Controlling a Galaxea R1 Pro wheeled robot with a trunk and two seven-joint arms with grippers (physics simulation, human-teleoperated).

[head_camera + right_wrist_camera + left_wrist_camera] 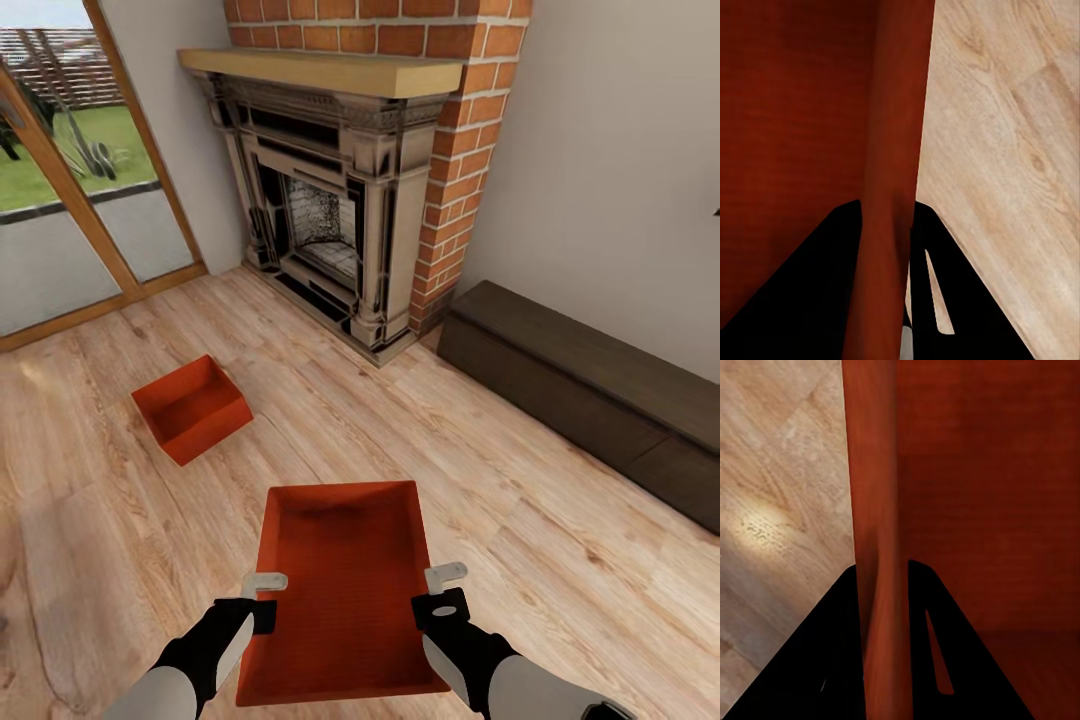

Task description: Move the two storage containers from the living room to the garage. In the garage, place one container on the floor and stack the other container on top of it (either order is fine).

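Left gripper [262,592] and right gripper [445,588] each pinch a side wall of the red bin [345,590] between them; a second bin [190,408] sits ahead-left on the wood floor [520,500].

bench [600,400] cut off at right edge, glass door [60,200] cropped left

Grey forearms, black wrists, pale-tipped left end effector [264,581].

Floor: light wood plank floor [560,520] ahead of me, bright patch at left | Rear wall: red brick chimney [455,150] over dark ornate fireplace surround [340,220], pale wood mantel [330,70] | Right: plain cream wall [620,170], long dark-brown low bench [590,390] against it | Left: wood-framed glass door [70,200], daylit lawn beyond.
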